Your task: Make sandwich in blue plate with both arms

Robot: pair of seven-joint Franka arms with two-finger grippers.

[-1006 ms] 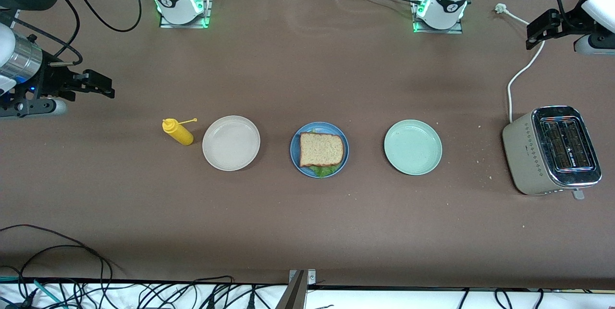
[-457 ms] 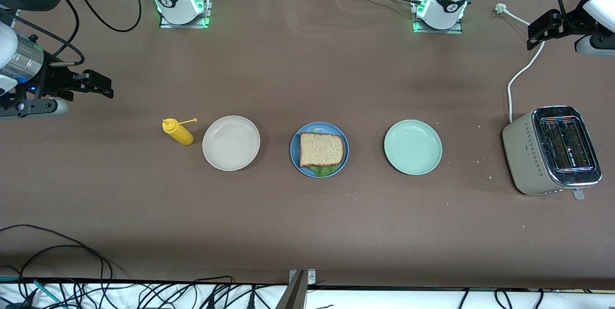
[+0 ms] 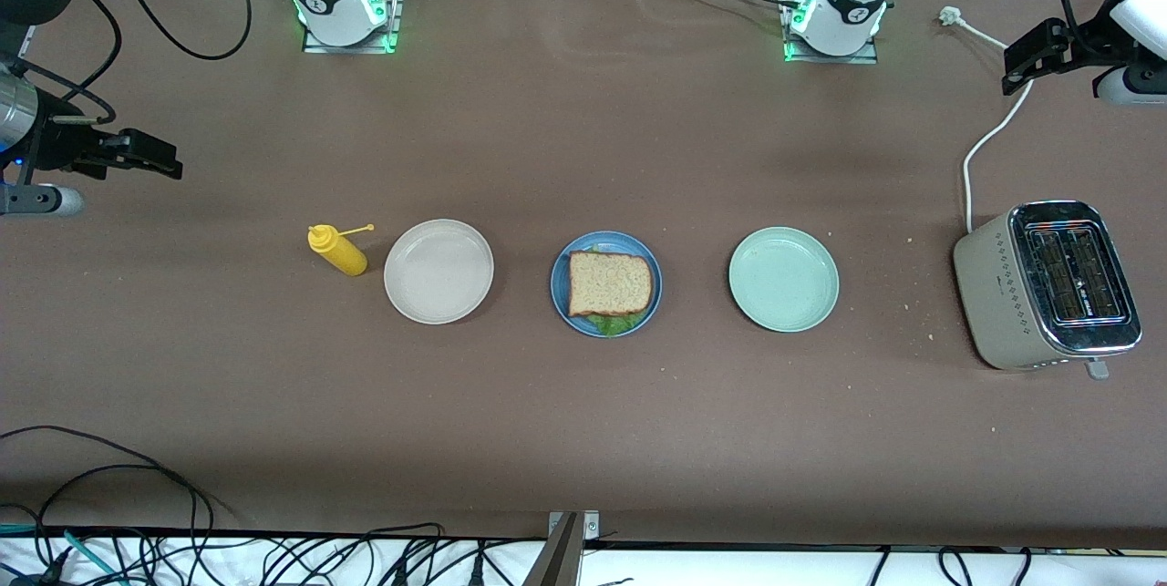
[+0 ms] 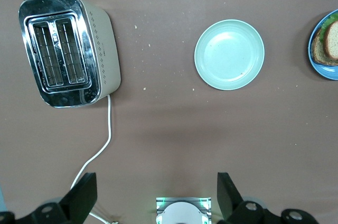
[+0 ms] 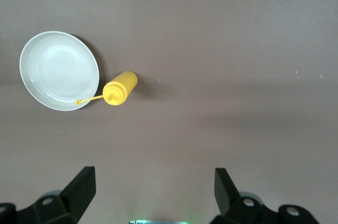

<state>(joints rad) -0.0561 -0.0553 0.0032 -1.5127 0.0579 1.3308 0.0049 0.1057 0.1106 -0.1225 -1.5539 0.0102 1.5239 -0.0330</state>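
Sandwich [image 3: 610,284] on blue plate [image 3: 560,280], lettuce mostly hidden under top slice; left hand [image 4: 157,196] and right hand [image 5: 155,191] both wide open, empty, partly cut off at frame edge.

Both sets of fingers hang high at the counter's [image 3: 583,440] ends, spread wide, nothing between them. Under the left fingers [image 4: 227,195] stand a toaster [image 3: 1048,285] and its cord [image 3: 980,149]. Under the right fingers [image 5: 224,189] bare counter lies, with a yellow bottle [image 3: 339,251] near.

Left pincer [image 4: 153,195] and right pincer [image 5: 153,189] hang high, fingers spread.
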